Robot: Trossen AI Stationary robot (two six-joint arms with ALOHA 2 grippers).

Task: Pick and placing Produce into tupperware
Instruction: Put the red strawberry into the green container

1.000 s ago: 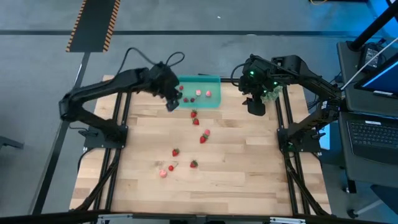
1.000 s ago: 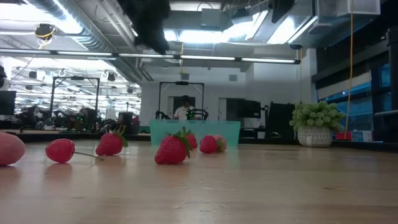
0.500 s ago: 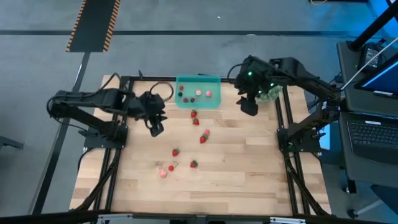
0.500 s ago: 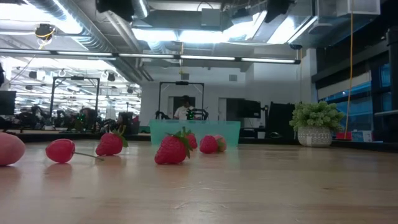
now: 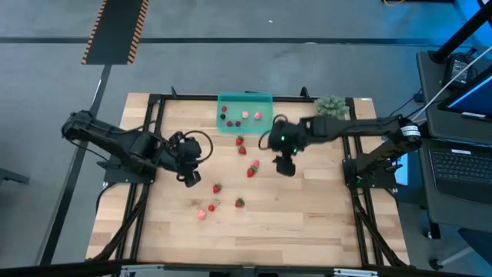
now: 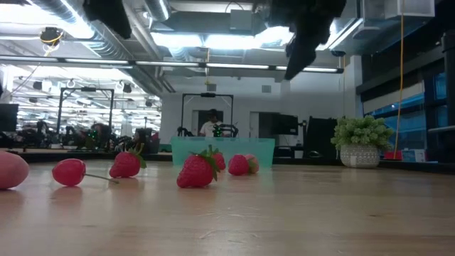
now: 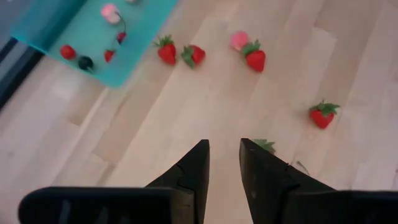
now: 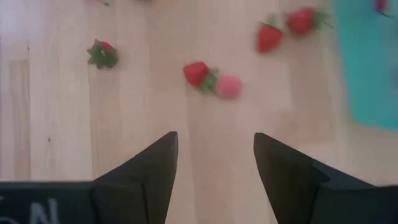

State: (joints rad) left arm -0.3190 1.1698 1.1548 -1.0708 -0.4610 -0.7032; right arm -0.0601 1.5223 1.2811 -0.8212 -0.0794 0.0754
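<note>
Right gripper open, empty over wood-plank table; left gripper narrowly parted (empty); glossy red strawberries near translucent teal tupperware.

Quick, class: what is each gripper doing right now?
Left gripper: fingers close together with a narrow gap, holding nothing.
Right gripper: open, empty, above the table.

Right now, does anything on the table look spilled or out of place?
Yes. Most strawberries lie scattered loose on the wooden table, outside the teal container, which holds only a few pieces. Nothing looks tipped or damaged.
</note>
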